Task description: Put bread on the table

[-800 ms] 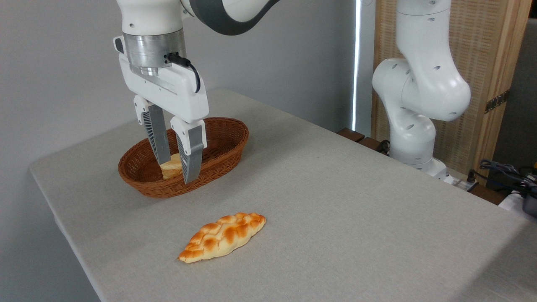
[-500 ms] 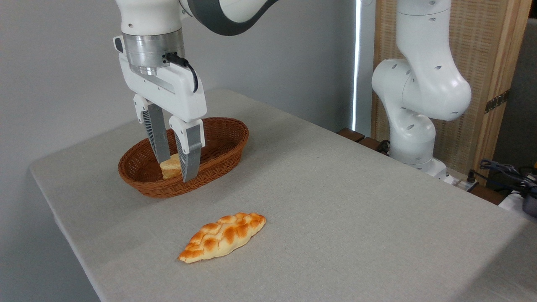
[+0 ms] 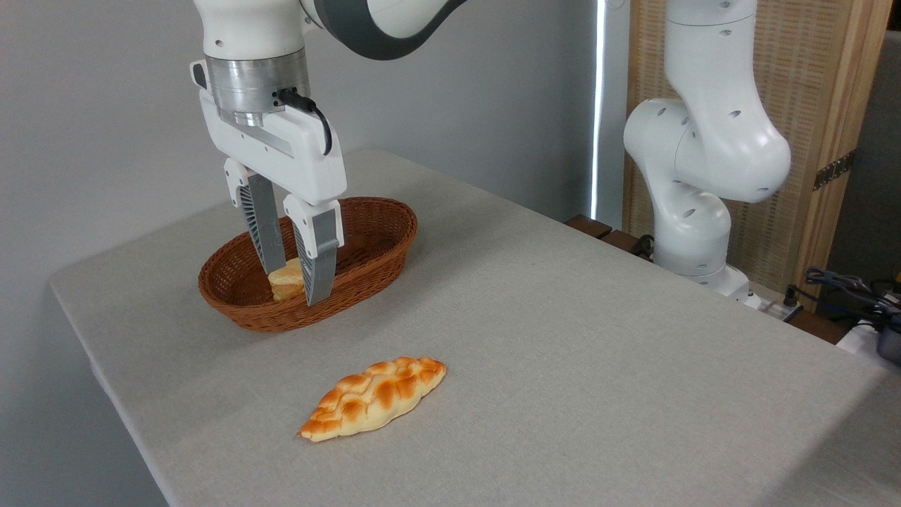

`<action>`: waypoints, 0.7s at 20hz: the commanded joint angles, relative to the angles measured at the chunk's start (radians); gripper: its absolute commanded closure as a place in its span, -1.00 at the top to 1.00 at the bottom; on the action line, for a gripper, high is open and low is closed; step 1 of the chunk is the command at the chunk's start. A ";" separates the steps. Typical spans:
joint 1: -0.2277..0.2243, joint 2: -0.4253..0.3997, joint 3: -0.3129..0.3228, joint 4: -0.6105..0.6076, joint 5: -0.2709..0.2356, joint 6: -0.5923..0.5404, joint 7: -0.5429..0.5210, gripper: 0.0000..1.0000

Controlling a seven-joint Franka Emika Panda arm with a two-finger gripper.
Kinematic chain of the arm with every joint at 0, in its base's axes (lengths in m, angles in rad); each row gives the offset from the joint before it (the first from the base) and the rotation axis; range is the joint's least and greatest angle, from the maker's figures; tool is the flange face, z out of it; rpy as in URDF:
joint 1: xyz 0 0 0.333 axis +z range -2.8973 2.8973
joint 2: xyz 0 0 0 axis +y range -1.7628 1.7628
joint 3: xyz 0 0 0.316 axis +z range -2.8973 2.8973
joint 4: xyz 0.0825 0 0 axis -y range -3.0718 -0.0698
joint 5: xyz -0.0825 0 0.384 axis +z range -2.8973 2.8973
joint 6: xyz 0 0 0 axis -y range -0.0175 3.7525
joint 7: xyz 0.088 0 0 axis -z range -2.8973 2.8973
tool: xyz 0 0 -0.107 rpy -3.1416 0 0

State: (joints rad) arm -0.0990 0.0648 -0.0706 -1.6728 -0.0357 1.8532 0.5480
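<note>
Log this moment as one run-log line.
claw: open above bread | bread: inside basket | braided loaf: on table

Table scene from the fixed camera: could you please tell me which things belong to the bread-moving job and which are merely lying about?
Part of the job:
- bread, below the gripper's open fingers inside the basket
- gripper
- wicker basket, which the bread must leave
- table, where it goes

Just lying about:
- braided loaf, already on the table
- cables at far right

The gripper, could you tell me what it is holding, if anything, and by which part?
The gripper is holding nothing; its open fingers are above the bread in the basket.
</note>
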 commanded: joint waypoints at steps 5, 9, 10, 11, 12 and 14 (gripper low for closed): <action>0.001 -0.003 -0.017 -0.004 -0.006 -0.026 0.013 1.00; -0.001 0.010 -0.035 -0.005 -0.006 -0.049 0.013 1.00; -0.007 0.013 -0.044 -0.007 -0.006 -0.048 0.012 1.00; -0.010 0.013 -0.051 -0.011 -0.007 -0.046 0.010 1.00; -0.011 0.013 -0.058 -0.015 -0.016 -0.045 0.012 1.00; -0.013 0.015 -0.083 -0.028 -0.032 -0.036 0.012 1.00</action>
State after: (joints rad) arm -0.1063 0.0829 -0.1301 -1.6837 -0.0378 1.8213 0.5480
